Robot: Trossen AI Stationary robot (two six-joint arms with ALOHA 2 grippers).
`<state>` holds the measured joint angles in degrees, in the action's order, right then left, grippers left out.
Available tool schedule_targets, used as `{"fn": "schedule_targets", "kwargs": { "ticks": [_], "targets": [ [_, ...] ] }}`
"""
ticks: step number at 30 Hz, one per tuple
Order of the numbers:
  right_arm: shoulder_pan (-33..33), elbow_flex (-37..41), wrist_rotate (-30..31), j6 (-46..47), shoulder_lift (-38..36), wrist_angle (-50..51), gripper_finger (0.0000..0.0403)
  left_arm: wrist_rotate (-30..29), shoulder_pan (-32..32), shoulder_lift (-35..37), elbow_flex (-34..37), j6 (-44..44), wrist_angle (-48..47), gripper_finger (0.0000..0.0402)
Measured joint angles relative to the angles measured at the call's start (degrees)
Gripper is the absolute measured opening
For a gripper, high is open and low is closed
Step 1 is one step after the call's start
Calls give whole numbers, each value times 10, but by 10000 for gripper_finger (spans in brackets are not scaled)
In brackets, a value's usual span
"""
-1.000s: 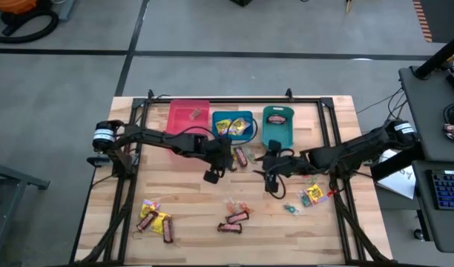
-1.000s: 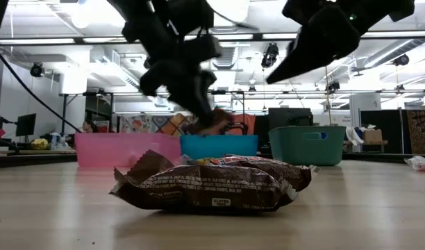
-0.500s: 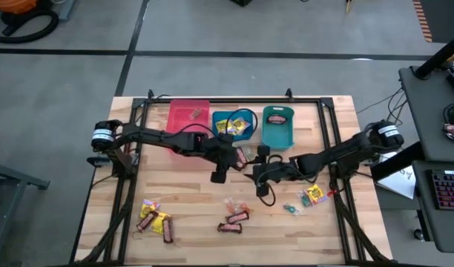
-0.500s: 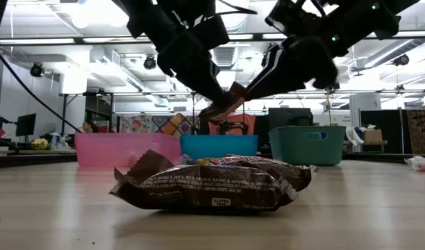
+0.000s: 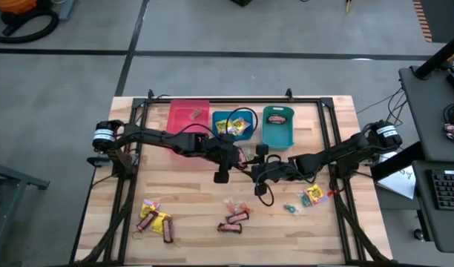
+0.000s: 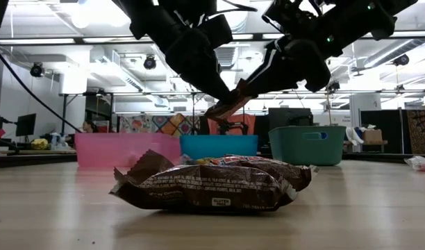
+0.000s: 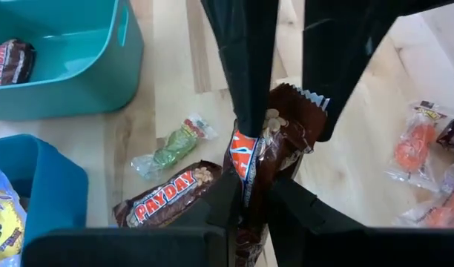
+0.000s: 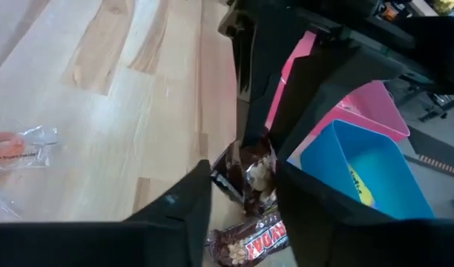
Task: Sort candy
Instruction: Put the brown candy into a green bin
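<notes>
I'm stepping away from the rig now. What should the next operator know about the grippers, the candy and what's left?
Left gripper: shut on a brown candy bar, held above mid-table.
Right gripper: jaws open around that same bar, mid-handover.
Done: some candy is in the pink bin, blue bin and teal bin.
Left: a Payday bar below the grippers, plus loose candy along the table's front, left, centre and right.

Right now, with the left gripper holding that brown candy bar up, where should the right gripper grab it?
Grip the brown candy bar by its free crimped end, sticking out beyond the left gripper. Come from opposite that gripper, where the open right gripper sits, closing across the wrapper's flat faces.
</notes>
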<state>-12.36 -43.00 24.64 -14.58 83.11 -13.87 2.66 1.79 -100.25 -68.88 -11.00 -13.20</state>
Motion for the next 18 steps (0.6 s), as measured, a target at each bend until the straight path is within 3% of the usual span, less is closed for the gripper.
{"fn": "schedule_targets", "kwargs": {
  "ticks": [7, 12, 18],
  "targets": [
    [0, 0, -8, -16, -1, 2, 20, 17, 0, 0, -1, -1, -3, 37],
    [0, 0, -9, -15, -2, 2, 10, 17, 0, 0, -2, 4, -4, 43],
    [0, 0, -11, -10, -7, 5, 9, 18, 2, 0, -7, -2, -10, 98]
  ]
}}
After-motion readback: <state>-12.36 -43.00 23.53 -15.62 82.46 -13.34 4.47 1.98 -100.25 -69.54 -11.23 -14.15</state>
